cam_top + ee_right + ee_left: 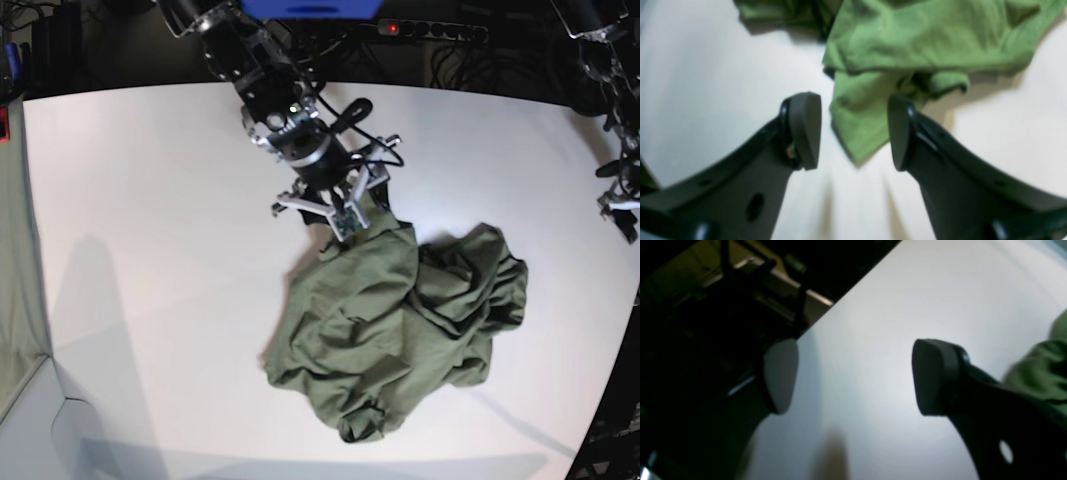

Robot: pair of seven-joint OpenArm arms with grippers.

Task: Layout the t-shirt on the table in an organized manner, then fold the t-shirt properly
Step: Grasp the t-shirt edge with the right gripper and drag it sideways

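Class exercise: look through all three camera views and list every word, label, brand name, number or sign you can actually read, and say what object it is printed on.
None can be read in any view.
The t-shirt is plain green, with no print or label showing.
The table is bare white.
Both wrist views are blurred, and no markings show on either claw.

T-shirt (390, 320): soft, matt olive-green cloth, heavily creased.
Table (150, 200): smooth, matt white top.
Right gripper (855, 131): dark matt plastic, smooth pads.
Left gripper (853, 376): black plastic fingers, dull, smooth grey pads.
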